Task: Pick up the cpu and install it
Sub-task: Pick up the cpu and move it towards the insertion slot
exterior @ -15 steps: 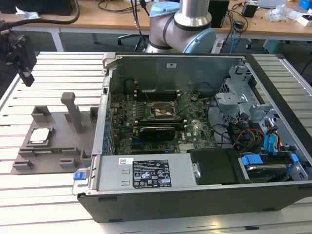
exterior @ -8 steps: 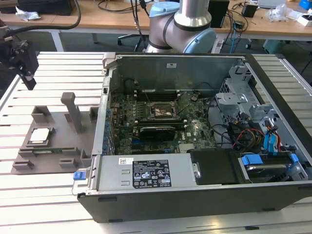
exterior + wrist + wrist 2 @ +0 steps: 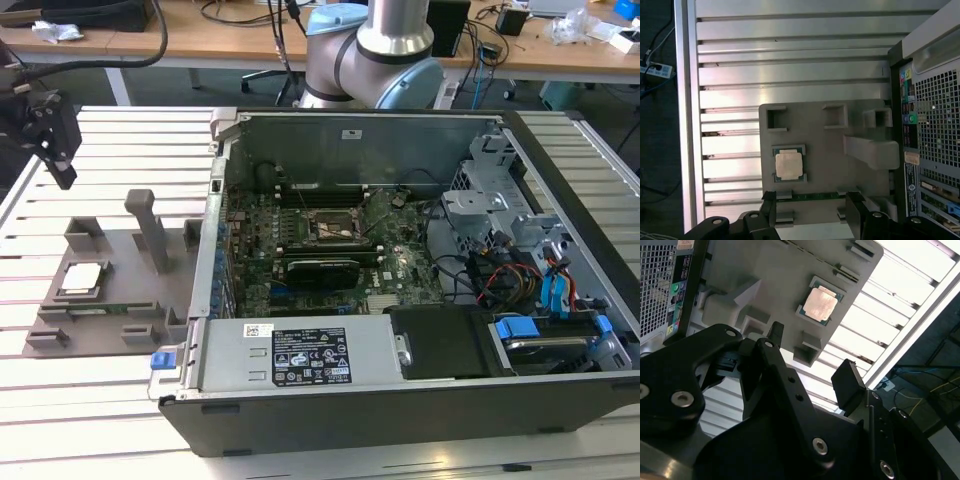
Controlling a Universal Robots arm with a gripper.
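High in the upper left of the exterior view, the gripper [image 3: 62, 172] hangs above the slatted metal table [image 3: 90, 410], apart from everything on it. Its jaws stand wide apart and hold nothing; in the first wrist view the black fingers [image 3: 769, 206] have bare tray between them. Below the gripper, at the exterior view's left, the cpu [image 3: 82, 279] lies flat, silvery plate up, in a recess of the grey holder tray [image 3: 125, 255]. Right of the tray stands the open computer case [image 3: 330, 410]. Its motherboard socket [image 3: 338, 226] sits near mid frame, with a long black expansion card [image 3: 322, 268] just below it in the picture.
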